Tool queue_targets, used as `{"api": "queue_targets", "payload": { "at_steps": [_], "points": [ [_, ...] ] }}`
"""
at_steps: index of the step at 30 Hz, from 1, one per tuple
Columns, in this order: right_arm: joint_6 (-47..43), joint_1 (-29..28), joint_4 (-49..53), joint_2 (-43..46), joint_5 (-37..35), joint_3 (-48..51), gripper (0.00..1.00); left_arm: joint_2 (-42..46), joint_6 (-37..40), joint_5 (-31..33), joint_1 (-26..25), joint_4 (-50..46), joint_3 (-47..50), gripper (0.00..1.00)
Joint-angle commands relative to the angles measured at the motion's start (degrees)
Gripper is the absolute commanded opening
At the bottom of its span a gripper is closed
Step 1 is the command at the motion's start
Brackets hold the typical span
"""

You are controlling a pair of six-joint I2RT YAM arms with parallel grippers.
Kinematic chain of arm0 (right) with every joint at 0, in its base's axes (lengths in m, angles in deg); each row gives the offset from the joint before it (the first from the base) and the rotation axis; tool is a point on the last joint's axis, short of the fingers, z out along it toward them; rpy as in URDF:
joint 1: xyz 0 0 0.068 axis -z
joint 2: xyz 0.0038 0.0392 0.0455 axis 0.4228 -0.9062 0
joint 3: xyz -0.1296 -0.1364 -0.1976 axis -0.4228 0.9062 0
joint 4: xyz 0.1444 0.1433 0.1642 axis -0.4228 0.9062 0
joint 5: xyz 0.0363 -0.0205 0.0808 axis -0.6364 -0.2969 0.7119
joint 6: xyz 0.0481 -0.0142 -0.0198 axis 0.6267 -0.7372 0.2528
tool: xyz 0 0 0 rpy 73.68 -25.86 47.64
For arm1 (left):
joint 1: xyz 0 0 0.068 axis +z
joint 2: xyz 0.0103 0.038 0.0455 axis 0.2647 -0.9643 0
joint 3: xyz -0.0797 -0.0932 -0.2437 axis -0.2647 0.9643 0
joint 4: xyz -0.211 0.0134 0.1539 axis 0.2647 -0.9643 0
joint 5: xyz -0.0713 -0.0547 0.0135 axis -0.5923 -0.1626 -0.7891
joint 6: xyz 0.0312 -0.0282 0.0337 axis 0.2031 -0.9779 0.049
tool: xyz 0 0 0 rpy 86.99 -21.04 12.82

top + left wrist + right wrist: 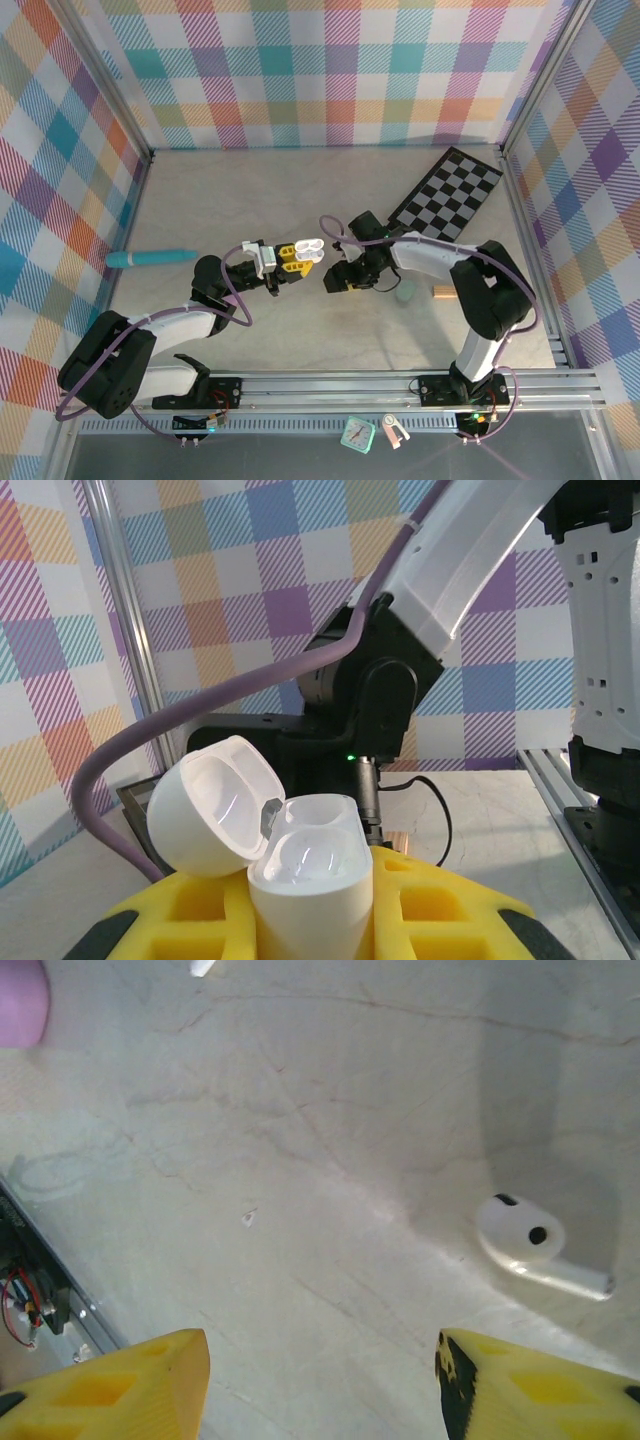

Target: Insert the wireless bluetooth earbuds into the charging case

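i see left gripper point(294, 259) clamped on open white charging case point(310, 875). right gripper point(320, 1370), just right, jaws apart over white earbud point(525, 1235) on table point(300, 1160).

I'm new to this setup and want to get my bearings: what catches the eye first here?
The white charging case, lid flipped open, is clamped in the left gripper at centre. Next, a lone white earbud lies on the table just ahead of the open right gripper. A checkerboard mat sits far right.
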Motion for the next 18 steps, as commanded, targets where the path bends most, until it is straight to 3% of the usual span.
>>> {"api": "queue_targets", "payload": {
  "at_steps": [1, 5, 12, 18],
  "points": [
    [2.07, -0.47, -1.97, 3.68, -1.57, 1.7, 0.61, -0.18, 1.44, -0.99, 0.35, 2.44, -0.75, 0.17],
    [1.56, 1.39, -2.65, 3.75, -4.64, 0.69, 0.63, -0.43, 1.52, -1.14, 0.35, 2.44, -0.81, 0.17],
    [-6.58, 3.44, 1.28, -5.9, -0.39, -7.47, 0.66, -0.06, 1.37, -0.95, 0.35, 2.37, -0.47, 0.17],
    [-8.17, 3.44, 1.77, -10.6, 3.46, -10.63, 0.64, 0.65, 1.37, -0.69, 0.35, 1.78, -0.06, 0.17]
  ]
}}
